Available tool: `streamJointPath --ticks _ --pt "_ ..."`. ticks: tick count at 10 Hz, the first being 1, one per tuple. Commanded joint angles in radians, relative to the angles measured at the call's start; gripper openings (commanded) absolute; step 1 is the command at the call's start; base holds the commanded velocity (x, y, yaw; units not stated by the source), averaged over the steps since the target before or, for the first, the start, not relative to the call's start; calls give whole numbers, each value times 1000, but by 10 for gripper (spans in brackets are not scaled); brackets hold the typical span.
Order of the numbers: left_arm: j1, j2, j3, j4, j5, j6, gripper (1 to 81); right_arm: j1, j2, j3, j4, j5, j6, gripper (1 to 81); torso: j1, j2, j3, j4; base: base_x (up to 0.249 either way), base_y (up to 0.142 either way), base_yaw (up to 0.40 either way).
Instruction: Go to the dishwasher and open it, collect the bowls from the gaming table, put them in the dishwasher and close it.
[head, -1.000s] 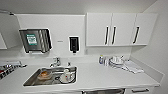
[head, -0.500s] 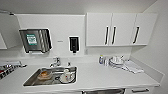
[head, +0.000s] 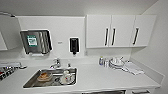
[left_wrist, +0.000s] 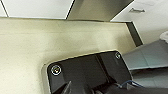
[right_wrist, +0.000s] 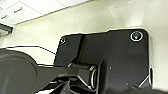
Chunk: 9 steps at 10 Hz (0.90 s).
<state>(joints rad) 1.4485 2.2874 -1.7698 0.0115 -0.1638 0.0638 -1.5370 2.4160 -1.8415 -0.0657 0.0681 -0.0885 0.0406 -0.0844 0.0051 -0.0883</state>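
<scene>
In the left wrist view a stainless-steel front, the dishwasher (left_wrist: 100, 10), stands shut between white cabinet doors, above the beige floor. My own dark base stands on that floor, some way short of the steel front. The right wrist view also shows my dark base on the floor. The head view looks at the white worktop (head: 100, 77) above. The bright plastic bowls and the gaming table are out of view.
A steel sink (head: 51, 78) holds a brownish dish and white crockery, with a tap (head: 57, 63) behind it. White crockery (head: 116, 62) is stacked at the right. White wall cabinets (head: 112, 31), a soap dispenser (head: 74, 45) and a towel dispenser (head: 36, 41) hang above.
</scene>
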Motion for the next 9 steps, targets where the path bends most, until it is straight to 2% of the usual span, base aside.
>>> streamJointPath --ticks 1,6,7,8,9 --pt "-21 -418 400 18 -146 13 811 94 -306 298 47 -31 6 811 60 -94 -47 0 0 0 0" --pt "-36 -624 633 73 -264 11 811 203 -433 439 83 -34 6 811 163 -258 -201 0 0 0 0" --pt "-64 -652 657 74 -272 4 811 223 -446 458 83 -34 6 811 186 -293 -187 0 0 0 0" --pt "-104 -670 668 73 -264 1 811 244 -452 464 83 -33 6 811 329 -514 -184 0 0 0 0" --pt "-145 -692 690 71 -250 -1 811 272 -453 464 86 -39 7 811 283 -443 -180 0 0 0 0"
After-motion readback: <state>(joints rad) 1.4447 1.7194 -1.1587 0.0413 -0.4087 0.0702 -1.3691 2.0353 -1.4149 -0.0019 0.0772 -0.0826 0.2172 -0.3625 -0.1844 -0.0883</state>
